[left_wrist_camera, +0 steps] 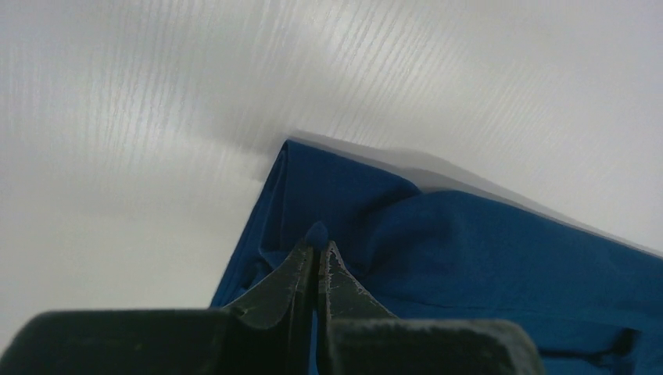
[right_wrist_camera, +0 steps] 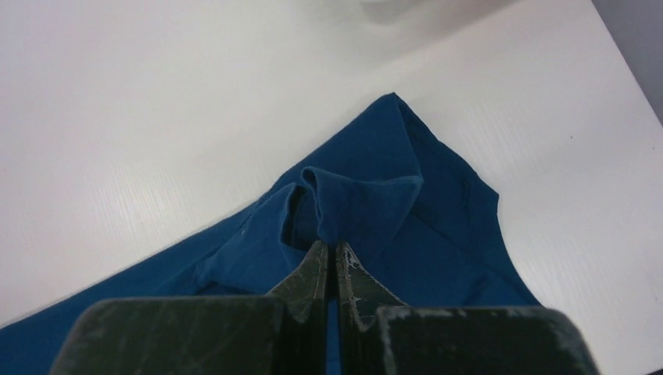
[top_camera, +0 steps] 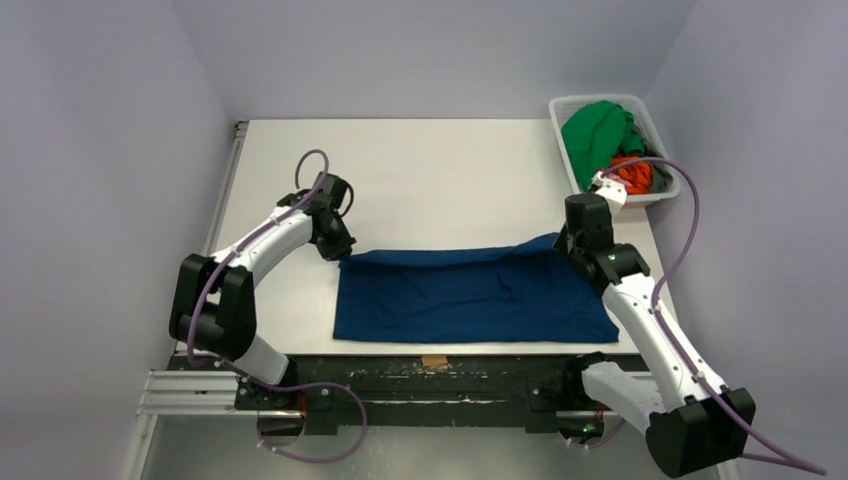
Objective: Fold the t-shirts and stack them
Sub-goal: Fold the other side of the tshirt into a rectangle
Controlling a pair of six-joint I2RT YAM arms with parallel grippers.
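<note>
Navy shirt (top_camera: 470,295) is lying spread on the white surface (top_camera: 430,170), near its front edge. Left tool (left_wrist_camera: 317,251) is pinching the far-left corner and right tool (right_wrist_camera: 328,248) the far-right corner, both closed tight on cloth.

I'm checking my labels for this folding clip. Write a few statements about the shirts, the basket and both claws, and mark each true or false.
1. The left claw is shut on a corner of the blue t-shirt. True.
2. The right claw hangs open above the basket. False: it is shut on the blue t-shirt's far right corner, over the table.
3. The green t-shirt lies in the white basket. True.
4. The orange t-shirt is spread flat on the table beside the blue one. False: it sits bunched in the basket, next to the green t-shirt.
</note>
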